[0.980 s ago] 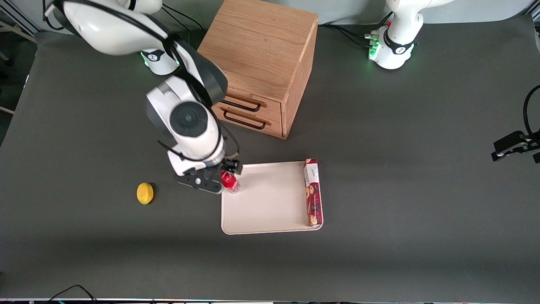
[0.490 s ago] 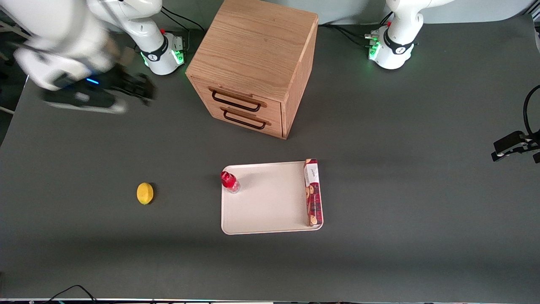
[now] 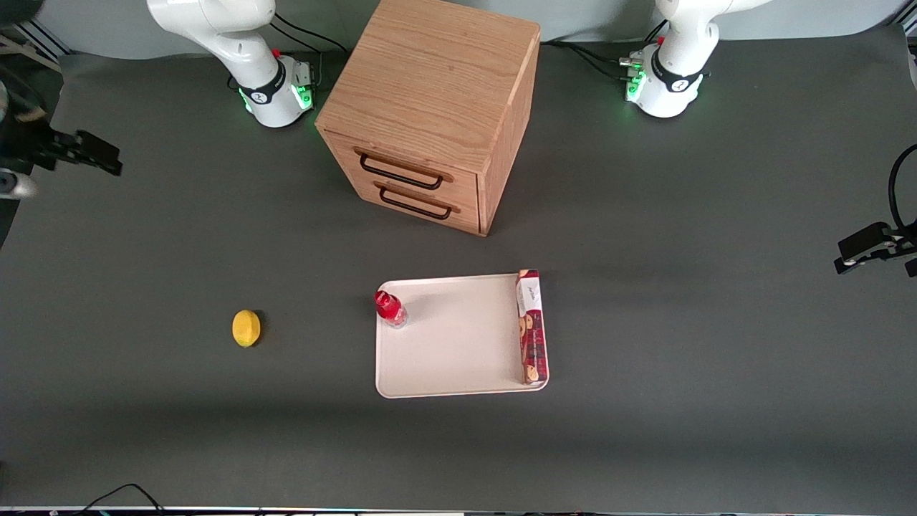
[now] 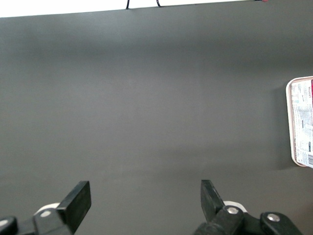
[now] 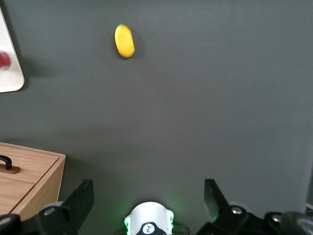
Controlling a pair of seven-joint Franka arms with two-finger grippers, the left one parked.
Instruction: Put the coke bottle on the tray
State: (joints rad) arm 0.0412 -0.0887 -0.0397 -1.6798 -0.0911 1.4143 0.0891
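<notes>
The coke bottle (image 3: 390, 309), small and red with a red cap, stands upright on the cream-white tray (image 3: 458, 351), at the tray's corner nearest the working arm's end and the drawer box. A red bit of it shows in the right wrist view (image 5: 4, 59) on the tray's corner (image 5: 11, 78). My right gripper (image 3: 100, 154) is open and empty. It hangs at the working arm's end of the table, well away from the bottle and tray. Its fingers (image 5: 80, 198) stand wide apart over the arm's base.
A long red biscuit packet (image 3: 531, 326) lies along the tray's edge toward the parked arm's end. A yellow lemon (image 3: 246, 328) lies on the mat between tray and working arm's end, also in the right wrist view (image 5: 124, 41). The wooden drawer box (image 3: 430, 115) stands farther from the camera.
My gripper has let go of the bottle and swung away from the tray to the working arm's end of the table. The bottle stays upright on the tray.
</notes>
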